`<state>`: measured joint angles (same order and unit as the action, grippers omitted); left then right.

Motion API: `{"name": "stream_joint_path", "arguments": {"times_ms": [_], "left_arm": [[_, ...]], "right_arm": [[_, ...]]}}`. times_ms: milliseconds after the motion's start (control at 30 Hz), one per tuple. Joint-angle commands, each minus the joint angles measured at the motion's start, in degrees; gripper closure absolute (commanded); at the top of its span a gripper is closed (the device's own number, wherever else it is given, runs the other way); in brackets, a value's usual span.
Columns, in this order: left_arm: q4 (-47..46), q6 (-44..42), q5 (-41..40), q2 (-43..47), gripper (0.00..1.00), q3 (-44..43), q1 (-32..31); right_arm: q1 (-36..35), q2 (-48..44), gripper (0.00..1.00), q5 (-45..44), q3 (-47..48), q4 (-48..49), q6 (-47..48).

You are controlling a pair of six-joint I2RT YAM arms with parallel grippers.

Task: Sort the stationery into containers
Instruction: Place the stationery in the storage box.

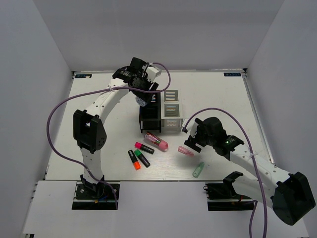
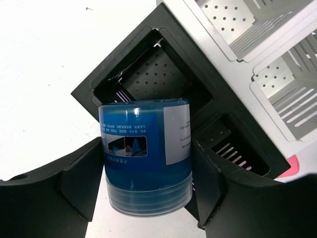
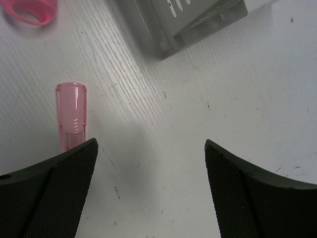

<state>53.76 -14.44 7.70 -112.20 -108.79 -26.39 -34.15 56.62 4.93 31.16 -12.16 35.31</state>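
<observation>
- The left end effector (image 2: 148, 186) grips the blue roll (image 2: 143, 148) by its curved sides. It hangs over the black bin (image 2: 163, 74), whose open mouth lies just beyond.
- The right end effector (image 3: 151, 146) hovers spread and empty. The small pink piece (image 3: 72, 111) lies lengthwise by one finger, off-centre, on the counter (image 3: 247, 99).
- The right arm is the nearer one.

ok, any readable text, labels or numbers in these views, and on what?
blue-white roll: small print on its label panels, too blurred to quote.
stickers at the far corners of the table: too small to read.
Nothing else shows text, so no line is legible.
</observation>
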Motion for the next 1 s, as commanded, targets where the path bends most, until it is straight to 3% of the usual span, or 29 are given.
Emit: {"name": "stream_joint_path", "arguments": {"times_ms": [0, 167, 400, 833, 967], "left_arm": [[-2.2, 0.7, -1.3, 1.2, 0.29, -2.1, -0.3], [-2.5, 1.3, -1.3, 1.2, 0.24, -2.1, -0.2], [-2.7, 1.7, -1.0, 1.5, 0.09, -1.8, -0.3], [-4.6, 3.0, -1.5, 3.4, 0.07, -1.9, -0.8], [-5.1, 3.2, -2.3, 4.5, 0.12, -1.2, -1.1]], "right_arm": [[0.2, -0.5, 0.11, 1.1, -0.2, 1.0, 0.3], [0.4, -0.6, 0.11, 1.0, -0.2, 1.0, 0.2], [0.4, -0.7, 0.11, 1.0, -0.3, 1.0, 0.2], [0.6, -0.9, 0.11, 1.0, -0.3, 0.9, 0.5], [0.7, -1.0, 0.11, 1.1, -0.1, 0.6, 0.3]]}}
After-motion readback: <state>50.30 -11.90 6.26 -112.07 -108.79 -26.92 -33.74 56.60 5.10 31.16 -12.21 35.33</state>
